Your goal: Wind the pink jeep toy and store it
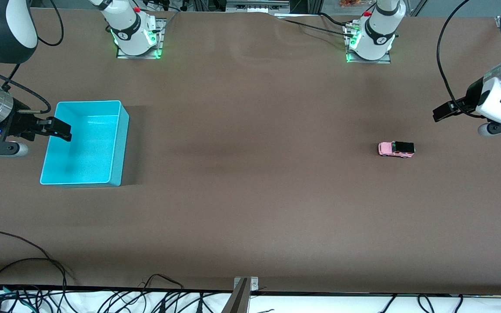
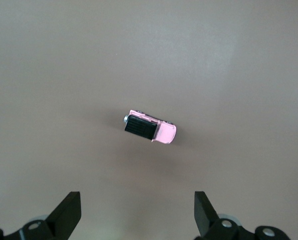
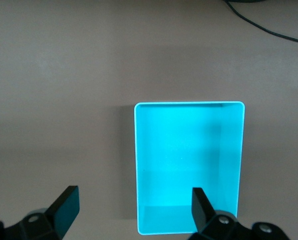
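— Where did you have the end effectors?

— My left end effector [image 2: 138, 215] hung spread and empty above the table [image 1: 250, 208], near the pink jeep toy [image 1: 396, 149]. My right end effector [image 3: 131, 212] hung spread over the edge of the cyan bin [image 1: 120, 143].

— And the jeep?

— It sat on its wheels toward the left arm's end, well apart from the bin.

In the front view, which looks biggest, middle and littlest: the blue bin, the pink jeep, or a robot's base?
1. cyan bin, biggest.
2. right arm's base, middle.
3. pink jeep toy, littlest.
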Tool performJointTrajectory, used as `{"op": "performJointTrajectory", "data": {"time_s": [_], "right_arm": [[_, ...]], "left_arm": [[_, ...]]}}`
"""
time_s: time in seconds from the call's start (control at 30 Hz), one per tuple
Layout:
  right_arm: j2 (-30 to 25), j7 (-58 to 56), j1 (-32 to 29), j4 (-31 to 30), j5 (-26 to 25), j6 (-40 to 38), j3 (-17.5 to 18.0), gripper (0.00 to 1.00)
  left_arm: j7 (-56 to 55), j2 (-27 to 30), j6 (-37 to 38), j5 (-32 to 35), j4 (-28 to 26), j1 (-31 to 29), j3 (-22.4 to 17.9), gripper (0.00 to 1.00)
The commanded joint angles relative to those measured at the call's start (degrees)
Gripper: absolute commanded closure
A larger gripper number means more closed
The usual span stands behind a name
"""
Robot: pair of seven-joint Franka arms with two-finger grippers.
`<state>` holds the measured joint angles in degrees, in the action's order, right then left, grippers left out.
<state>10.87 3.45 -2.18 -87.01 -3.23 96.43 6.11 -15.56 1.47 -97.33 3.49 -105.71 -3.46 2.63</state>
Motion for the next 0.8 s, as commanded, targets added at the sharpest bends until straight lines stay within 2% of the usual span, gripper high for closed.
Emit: {"op": "performJointTrajectory", "data": {"time_s": [0.0, 0.17, 0.7, 0.77], "right_arm": [[0.1, -0.2, -0.2, 1.1, -0.1, -0.8, 0.0, 0.0], [0.0, 0.0, -0.2, 1.1, 0.0, -0.6, 0.2, 0.0], [-0.1, -0.3, -0.3, 1.1, -0.1, -1.1, 0.7, 0.0], [-0.1, 0.0, -0.2, 1.1, -0.1, -0.8, 0.8, 0.0]], "left_arm": [[1.1, 3.3, -5.3, 1.7, -6.7, -0.6, 0.4, 0.0], [1.1, 3.1, -8.4, 1.5, -9.9, -1.5, 0.4, 0.0], [1.4, 1.5, -25.3, 1.6, -20.9, -1.6, 0.1, 0.0], [5.9, 0.5, -27.1, 1.6, -21.5, -1.7, 0.1, 0.0]]}}
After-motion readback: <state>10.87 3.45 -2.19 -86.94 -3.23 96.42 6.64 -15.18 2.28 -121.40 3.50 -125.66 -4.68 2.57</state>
